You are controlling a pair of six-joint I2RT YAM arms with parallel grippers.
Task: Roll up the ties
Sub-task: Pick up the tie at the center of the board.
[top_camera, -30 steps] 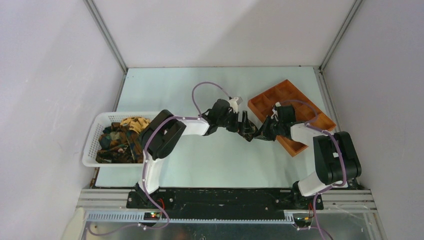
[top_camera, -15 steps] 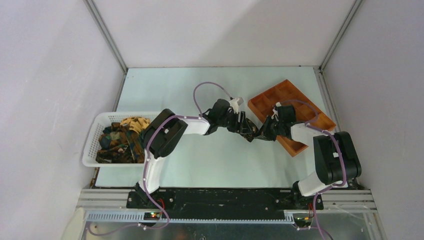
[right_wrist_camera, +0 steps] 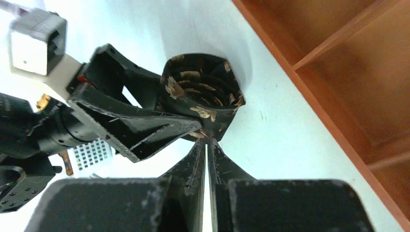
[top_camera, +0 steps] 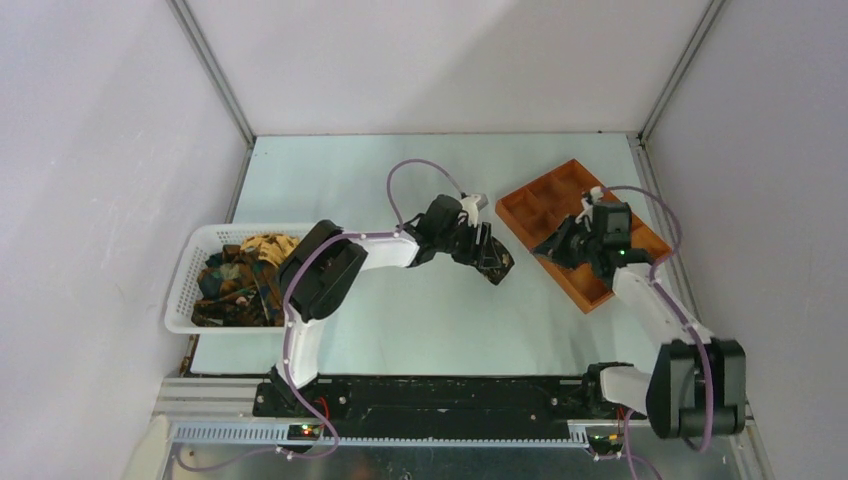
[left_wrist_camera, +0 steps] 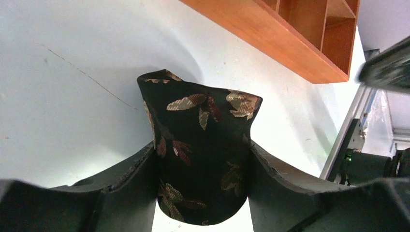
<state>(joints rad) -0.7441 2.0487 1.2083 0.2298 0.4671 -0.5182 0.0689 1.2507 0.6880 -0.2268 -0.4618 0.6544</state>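
Left pincer (left_wrist_camera: 201, 145) clamping rolled tie (left_wrist_camera: 203, 113), roll axis pointing toward tray (left_wrist_camera: 290, 46), right pincer (right_wrist_camera: 207, 144) closed, empty

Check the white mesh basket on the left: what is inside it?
A heap of dark leafy-print ties, a yellowish piece on top. The left arm covers the right end of the basket; the count and lower layers cannot be seen.

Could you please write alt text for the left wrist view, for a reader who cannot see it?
The left pincer grips a rolled tie, dark with gold and brown leaf print, between its two black fingers, with the pale table behind. An orange compartment tray shows at the upper right.
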